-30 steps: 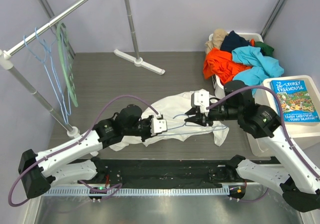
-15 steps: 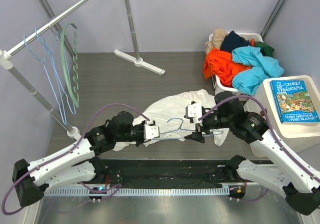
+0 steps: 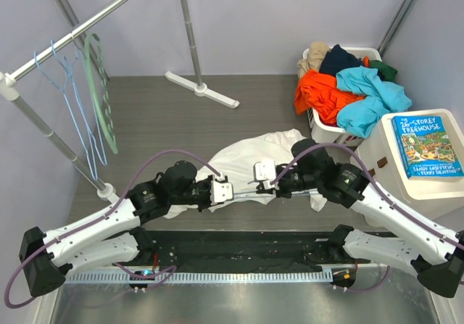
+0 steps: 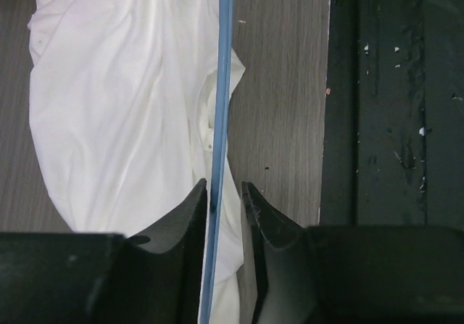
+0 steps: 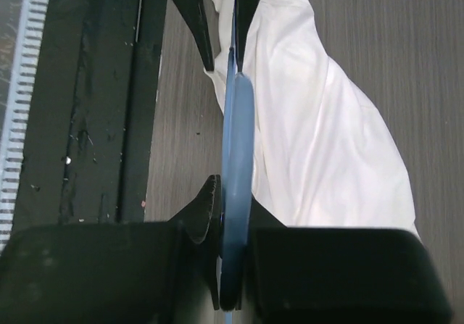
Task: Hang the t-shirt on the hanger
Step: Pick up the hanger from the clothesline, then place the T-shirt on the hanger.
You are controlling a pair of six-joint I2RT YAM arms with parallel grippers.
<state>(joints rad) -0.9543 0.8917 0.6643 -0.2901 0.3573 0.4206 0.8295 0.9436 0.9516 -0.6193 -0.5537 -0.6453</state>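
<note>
The grey table (image 3: 239, 99) carries everything. A metal rack (image 3: 87, 23) stands at about ten o'clock with spare hangers (image 3: 76, 106) on its rail. A basket (image 3: 317, 121) heaped with coloured clothes sits at two o'clock.

The t-shirt (image 3: 243, 154) lies crumpled flat just on the six o'clock side of the centre, within reach of both arms. It is not on the hanger yet.

The two arms meet nose to nose over its near edge, so the hanger (image 4: 223, 85) spans between them, low over the cloth.

The right claw (image 5: 230, 193), reaching in from three o'clock, is pressed together on the blue wire and looks to be bearing it. The left claw (image 4: 223, 186), reaching in from nine o'clock, has its jaws slightly spread. The wire runs between them with a gap on one side, so it is guided rather than pinched, probably so that the left claw can let go and take up the shirt.
</note>
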